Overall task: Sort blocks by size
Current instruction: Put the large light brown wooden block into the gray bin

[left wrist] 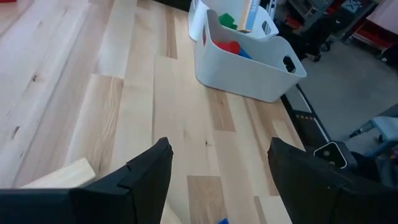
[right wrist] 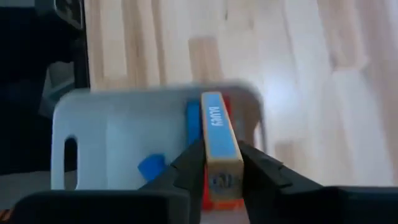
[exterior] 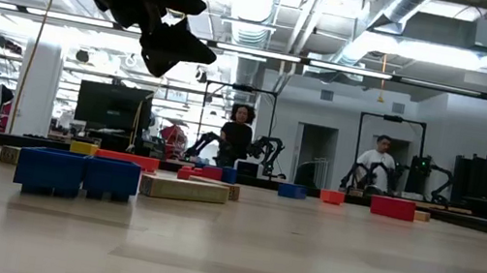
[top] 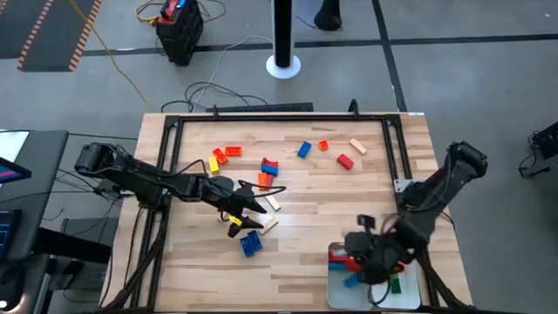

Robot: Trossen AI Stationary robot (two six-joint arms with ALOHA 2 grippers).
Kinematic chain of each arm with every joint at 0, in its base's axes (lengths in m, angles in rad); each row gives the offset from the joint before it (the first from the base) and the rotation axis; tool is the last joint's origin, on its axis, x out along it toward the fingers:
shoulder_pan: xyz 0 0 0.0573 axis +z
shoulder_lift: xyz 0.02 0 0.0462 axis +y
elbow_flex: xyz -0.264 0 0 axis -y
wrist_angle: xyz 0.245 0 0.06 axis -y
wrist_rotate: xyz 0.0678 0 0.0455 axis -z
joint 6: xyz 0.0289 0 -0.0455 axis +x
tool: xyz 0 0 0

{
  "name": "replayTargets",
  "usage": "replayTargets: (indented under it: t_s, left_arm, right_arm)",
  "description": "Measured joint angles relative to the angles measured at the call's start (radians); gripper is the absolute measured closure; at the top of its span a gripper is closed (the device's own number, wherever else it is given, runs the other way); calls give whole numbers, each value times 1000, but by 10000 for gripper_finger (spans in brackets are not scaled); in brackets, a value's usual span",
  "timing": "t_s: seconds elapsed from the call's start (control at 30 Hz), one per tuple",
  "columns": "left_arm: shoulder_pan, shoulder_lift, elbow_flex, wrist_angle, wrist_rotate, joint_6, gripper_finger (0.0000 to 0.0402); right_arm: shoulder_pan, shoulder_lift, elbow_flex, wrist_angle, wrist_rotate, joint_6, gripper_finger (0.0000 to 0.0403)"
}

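Above the white tray (top: 336,295) at the table's near right corner, the right gripper (right wrist: 222,163) clamps a tan block (right wrist: 221,149). Near the table's middle, the left gripper (left wrist: 219,177) hangs with fingers spread, holding nothing.

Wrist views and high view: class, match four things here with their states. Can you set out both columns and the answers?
Things:
1. left gripper
2. right gripper
3. white tray
4. blue brick

States:
A. lies on the table
B. shut on a blue-topped block
C. open, nothing between its fingers
D. holds a red block

Pairs: 1-C, 2-B, 3-D, 4-A
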Motion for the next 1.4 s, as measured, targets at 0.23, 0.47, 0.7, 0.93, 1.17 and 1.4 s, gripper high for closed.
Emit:
replayTargets:
  t_s: [0.23, 0.47, 0.7, 0.93, 1.17, 1.4]
  left_arm:
    - [0, 0, 0, 0, 0, 11, 146]
    - [0, -2, 0, -21, 0, 9, 146]
    - [-2, -2, 0, -131, -113, 25, 148]
    - [15, 15, 0, -286, -282, 35, 152]
    - [-6, 20, 1, -533, -267, -96, 152]
    - [-70, 20, 1, -794, -358, -325, 152]
  right_arm:
    - [44, 5, -81, 4, 32, 183, 235]
    - [0, -23, -81, -11, 35, 184, 227]
    - [-73, -29, -81, -15, 218, 48, 238]
    - [-171, -28, -81, 19, 370, -90, 236]
    - [-231, -28, -81, 139, 371, -207, 234]
    - [-249, -28, -81, 206, 375, -278, 235]
